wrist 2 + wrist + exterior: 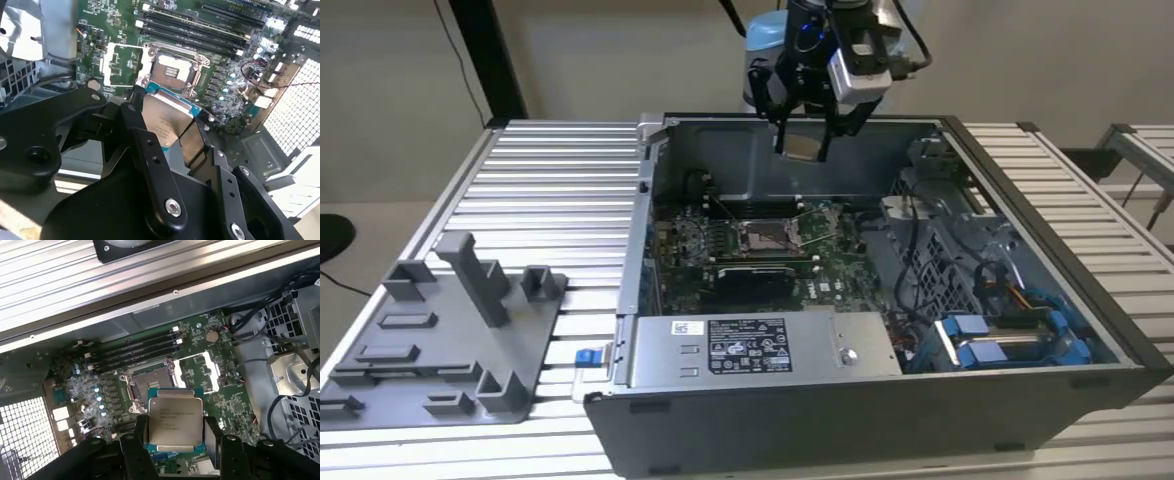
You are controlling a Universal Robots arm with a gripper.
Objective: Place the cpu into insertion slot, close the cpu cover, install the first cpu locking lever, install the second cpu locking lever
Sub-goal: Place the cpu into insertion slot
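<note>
Holding cpu (175, 422) clamped by two opposite edges, tool (176, 442) hangs well above the board (235, 405); slot (150, 382) lies below, off the cpu's leading edge, uncovered.

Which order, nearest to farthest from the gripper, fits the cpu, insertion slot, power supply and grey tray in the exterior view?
1. cpu, held in the gripper.
2. insertion slot, below, inside the computer case.
3. power supply, at the case's near wall.
4. grey tray, outside, the exterior view's left.

there's tiny print on the cpu (175, 420) and a label (750, 345) on the power supply (854, 350), none of it readable.
</note>
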